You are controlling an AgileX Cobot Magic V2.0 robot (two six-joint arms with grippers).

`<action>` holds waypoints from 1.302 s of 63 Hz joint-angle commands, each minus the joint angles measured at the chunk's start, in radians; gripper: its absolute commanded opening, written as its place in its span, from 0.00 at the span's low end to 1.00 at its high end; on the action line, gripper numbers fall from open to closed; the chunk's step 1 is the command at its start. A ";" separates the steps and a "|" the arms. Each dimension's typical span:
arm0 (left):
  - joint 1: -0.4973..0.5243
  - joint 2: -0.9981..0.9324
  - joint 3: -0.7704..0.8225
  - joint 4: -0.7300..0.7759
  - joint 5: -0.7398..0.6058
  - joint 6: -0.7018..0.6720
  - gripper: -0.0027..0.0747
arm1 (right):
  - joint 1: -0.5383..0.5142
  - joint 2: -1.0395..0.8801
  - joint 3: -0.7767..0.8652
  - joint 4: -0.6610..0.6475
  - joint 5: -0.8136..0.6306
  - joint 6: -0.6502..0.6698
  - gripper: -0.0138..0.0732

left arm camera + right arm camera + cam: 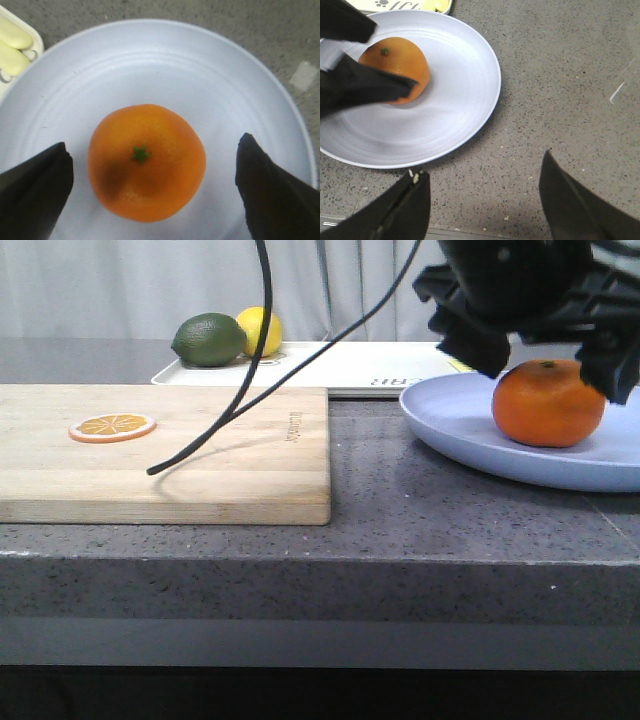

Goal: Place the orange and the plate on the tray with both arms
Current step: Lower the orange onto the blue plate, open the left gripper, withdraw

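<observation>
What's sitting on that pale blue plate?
A whole orange sits on the plate, the open left gripper straddling it. The plate surface beneath the orange is hidden.

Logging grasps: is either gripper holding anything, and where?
Nothing held. Left gripper straddles the round orange, open; right gripper hangs open.

Front view: plate (470, 430) cut off at right edge, its far rim hidden behind orange (547, 403) and left hand (545, 335). The hand's upper body runs off the top; fingertips partly cover the orange's sides. Tray (340, 370) lettering too small to read; right part hidden behind the plate. Right hand (485, 210) shows only in its wrist view, fingers cut at the bottom edge. Lemon (262, 330) half hidden behind avocado (209, 339).
</observation>
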 commanded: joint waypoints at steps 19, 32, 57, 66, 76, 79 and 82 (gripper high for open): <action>0.101 -0.416 0.038 0.006 0.105 -0.026 0.86 | 0.000 0.008 -0.030 -0.003 -0.067 -0.005 0.71; 0.178 -0.646 0.278 0.041 0.091 -0.026 0.86 | 0.000 0.008 -0.030 -0.003 -0.070 -0.005 0.71; 0.373 -1.088 0.750 0.048 0.037 -0.026 0.86 | 0.000 0.008 -0.030 -0.003 -0.068 -0.005 0.71; 0.392 -1.224 0.871 0.059 0.050 -0.026 0.86 | 0.000 0.008 -0.030 -0.003 -0.068 -0.005 0.71; 0.392 -1.349 0.985 0.059 0.052 -0.026 0.86 | 0.000 0.008 -0.030 -0.003 -0.066 -0.005 0.71; 0.392 -1.377 1.011 0.054 0.050 -0.026 0.86 | 0.000 0.008 -0.030 -0.003 -0.060 -0.005 0.71; 0.392 -1.397 1.030 0.052 0.051 -0.026 0.86 | 0.000 0.008 -0.030 -0.003 -0.052 -0.005 0.71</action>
